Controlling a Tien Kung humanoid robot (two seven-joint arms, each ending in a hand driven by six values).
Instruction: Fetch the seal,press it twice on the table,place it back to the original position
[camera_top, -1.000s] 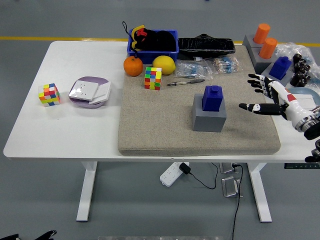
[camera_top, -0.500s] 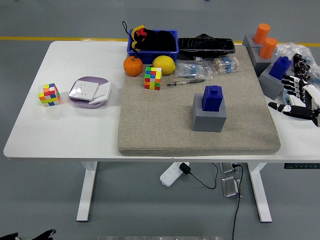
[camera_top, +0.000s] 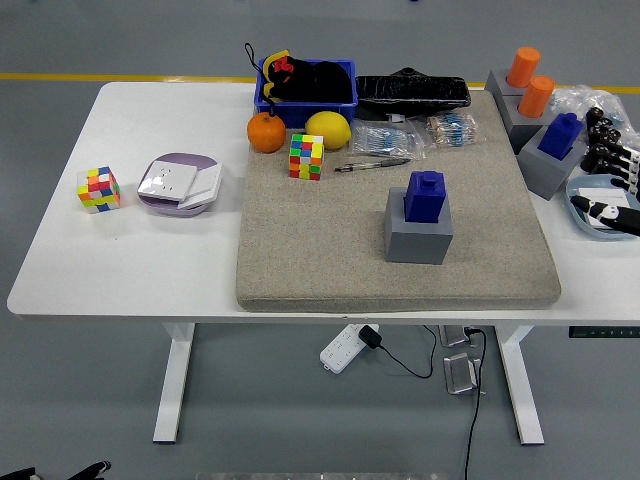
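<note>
A: Where is the right hand (camera_top: 612, 190)?

B: Only its fingertips show, at the right edge of the frame, about mid-height. The black-and-white fingers (camera_top: 606, 209) lie spread and loose over a pale blue dish (camera_top: 582, 190), and they hold nothing. The left hand shows only its dark fingertips, at the bottom left corner.

A: And the seal?

B: The blue seal (camera_top: 425, 195) stands upright on its grey block (camera_top: 417, 235), right of centre on the beige mat (camera_top: 330, 245). It is well apart from the hand and nothing touches it.

A: So which step is this?

B: I judge it either the very start or the very end. The seal sits in its holder and the mat shows no mark I can make out, so the picture alone cannot tell me whether the two presses are done.

A: If they are not?

B: Then the hand must reach left across the mat, close on the blue top from above and lift it straight up clear of the grey block. Open mat in front of the block, toward the lower edge of the frame, gives room to press.

A: Anything nearby to avoid?

B: A second blue seal on a grey stand (camera_top: 556, 150) sits just left of the hand, with two orange ones (camera_top: 528, 82) behind it at upper right. The reach should pass in front of those.
</note>
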